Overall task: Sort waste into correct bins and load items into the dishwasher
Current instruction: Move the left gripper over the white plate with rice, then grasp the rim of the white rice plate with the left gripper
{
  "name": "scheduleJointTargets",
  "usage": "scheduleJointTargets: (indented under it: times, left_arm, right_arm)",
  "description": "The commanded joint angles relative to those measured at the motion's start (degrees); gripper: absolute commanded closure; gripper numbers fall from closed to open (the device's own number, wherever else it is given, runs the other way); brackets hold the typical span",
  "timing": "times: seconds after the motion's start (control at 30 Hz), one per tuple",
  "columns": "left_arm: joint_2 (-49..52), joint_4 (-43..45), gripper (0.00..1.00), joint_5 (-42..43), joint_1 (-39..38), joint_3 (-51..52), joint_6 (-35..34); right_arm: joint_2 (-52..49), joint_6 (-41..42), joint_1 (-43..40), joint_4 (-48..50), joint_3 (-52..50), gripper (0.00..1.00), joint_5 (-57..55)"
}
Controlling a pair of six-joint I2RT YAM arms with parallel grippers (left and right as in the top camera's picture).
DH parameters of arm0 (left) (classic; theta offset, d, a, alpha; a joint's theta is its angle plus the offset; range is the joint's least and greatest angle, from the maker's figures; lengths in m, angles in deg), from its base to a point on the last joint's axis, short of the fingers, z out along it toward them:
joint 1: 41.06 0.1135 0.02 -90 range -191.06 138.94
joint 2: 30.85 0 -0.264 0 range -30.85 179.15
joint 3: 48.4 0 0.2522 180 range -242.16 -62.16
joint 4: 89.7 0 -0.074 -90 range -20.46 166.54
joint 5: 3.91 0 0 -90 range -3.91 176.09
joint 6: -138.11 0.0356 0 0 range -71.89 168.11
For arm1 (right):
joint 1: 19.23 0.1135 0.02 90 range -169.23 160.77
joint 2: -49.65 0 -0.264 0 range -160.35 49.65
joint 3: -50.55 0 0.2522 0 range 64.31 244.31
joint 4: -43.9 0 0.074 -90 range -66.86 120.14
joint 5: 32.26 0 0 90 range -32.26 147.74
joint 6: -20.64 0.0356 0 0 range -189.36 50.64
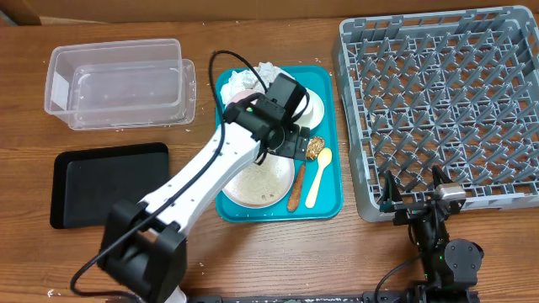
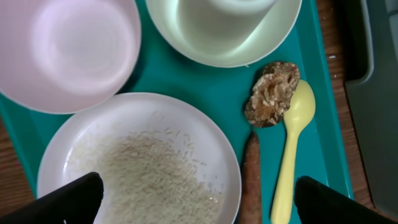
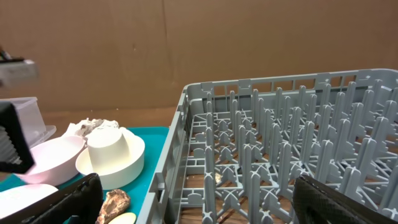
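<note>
Rack (image 1: 438,109), right. Tub (image 1: 122,84), black tray (image 1: 109,181), left. Teal tray (image 1: 330,181) carries plate (image 2: 205,134) of rice (image 2: 149,174), spoon (image 2: 291,149), lump (image 2: 272,93). My left gripper (image 2: 199,205), spread, grasping nothing, above plate; right gripper (image 1: 414,195), likewise spread, at rack's near edge.

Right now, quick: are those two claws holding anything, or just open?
Left claw: open, holding nothing, over the plate.
Right claw: open, holding nothing, at the edge of the rack.
</note>
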Motion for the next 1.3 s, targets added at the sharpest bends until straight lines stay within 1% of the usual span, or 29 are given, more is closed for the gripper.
scheduleJointTargets:
  times: [0.0,0.03,0.1,0.17,0.33,0.5,0.63,0.77,0.8,0.83,0.87,0.97,1.03,1.17,1.27]
  left_arm:
    - [1.31,0.98,0.0,2.43,-0.68,-1.53,-1.18]
    - [1.62,1.25,0.0,2.4,-0.74,-1.53,-2.03]
    - [2.58,1.62,0.0,2.67,-0.85,-1.53,-6.69]
    - [3.41,1.9,0.0,3.89,-0.98,-1.51,-9.18]
    - [6.05,5.2,0.0,8.48,-1.68,-1.49,-9.2]
    - [8.22,6.34,0.0,8.31,-1.73,-1.49,-9.16]
    - [9.01,6.34,0.0,5.6,-1.97,-1.49,-9.35]
    - [9.31,5.88,0.0,1.49,-2.62,-1.49,-12.04]
    - [9.31,5.53,0.12,0.2,-2.86,-1.49,-12.87]
    - [9.31,5.07,0.21,-1.14,-3.02,-1.49,-13.86]
    - [9.4,4.28,0.27,-3.28,-3.26,-1.49,-15.54]
    - [9.75,3.96,0.21,-3.98,-3.43,-1.49,-16.02]
    - [10.4,3.67,0.21,-3.98,-3.43,-1.49,-16.0]
    - [12.02,3.45,0.23,-2.91,-3.43,-1.49,-16.0]
    - [13.7,3.43,0.27,-0.55,-3.43,-1.49,-16.02]
  right_arm:
    - [0.57,-0.02,0.0,0.24,-0.59,0.0,-0.57]
    - [0.57,0.0,0.0,0.24,-0.59,0.0,-0.57]
    - [0.57,-0.02,0.0,0.24,-0.59,0.0,-0.57]
    - [0.55,-0.02,0.0,0.24,-0.59,0.0,-0.57]
    - [0.55,-0.02,0.0,0.24,-0.59,0.0,-0.57]
    - [0.57,-0.02,0.0,0.24,-0.59,0.0,-0.57]
    - [0.57,-0.02,0.0,0.24,-0.59,0.0,-0.57]
    - [0.57,-0.02,0.0,0.24,-0.59,0.0,-0.57]
    - [0.57,-0.02,0.0,0.24,-0.59,0.0,-0.57]
    - [0.57,-0.02,0.0,0.24,-0.59,0.0,-0.57]
    - [0.57,-0.02,0.0,0.24,-0.59,0.0,-0.57]
    - [0.57,0.0,0.0,0.24,-0.59,0.0,-0.57]
    - [0.55,-0.02,0.0,0.24,-0.59,0.0,-0.57]
    - [0.57,-0.02,0.0,0.24,-0.59,0.0,-0.57]
    - [0.57,-0.02,0.0,0.24,-0.59,0.0,-0.55]
